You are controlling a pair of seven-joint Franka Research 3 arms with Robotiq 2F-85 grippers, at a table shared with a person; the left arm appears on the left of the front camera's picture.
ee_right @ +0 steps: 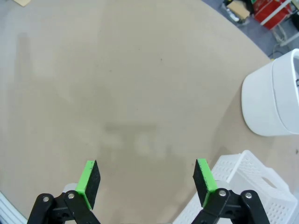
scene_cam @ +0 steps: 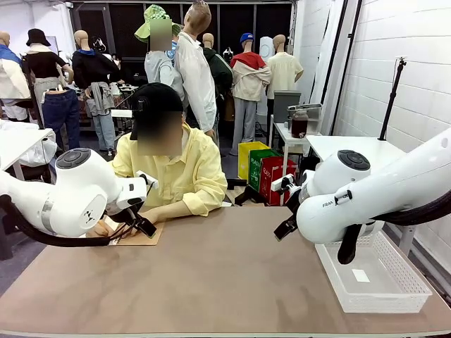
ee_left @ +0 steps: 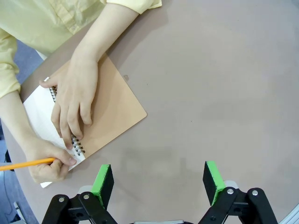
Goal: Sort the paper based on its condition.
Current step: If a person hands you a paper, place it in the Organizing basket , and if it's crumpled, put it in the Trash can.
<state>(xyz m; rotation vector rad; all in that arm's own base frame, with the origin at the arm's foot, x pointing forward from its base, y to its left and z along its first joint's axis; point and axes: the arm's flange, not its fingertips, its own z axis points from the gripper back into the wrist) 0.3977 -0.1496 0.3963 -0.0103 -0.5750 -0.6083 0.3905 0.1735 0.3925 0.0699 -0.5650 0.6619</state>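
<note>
Both arms moving: left fingers (ee_left: pixel 103 184) gape empty near the spiral notebook (ee_left: pixel 114 114) a hand (ee_left: pixel 74 100) pins flat for writing; right fingers (ee_right: pixel 88 182) gape empty beside the basket (ee_right: pixel 247 184).

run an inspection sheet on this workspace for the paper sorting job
surface: plain brown table
job's things: white page at the spiral edge of the tan notebook, partly under the person's hand; loose or bound, cannot tell
clutter: orange pencil in the person's other hand; white mesh basket on the robot's right, with a small white slip in it
grippers: left gripper open above the table near the notebook; right gripper open above the table beside the basket
cables: black cable looped under the left arm; black hose along the right arm
surroundings: white brick wall; red and green crates behind the person
</note>
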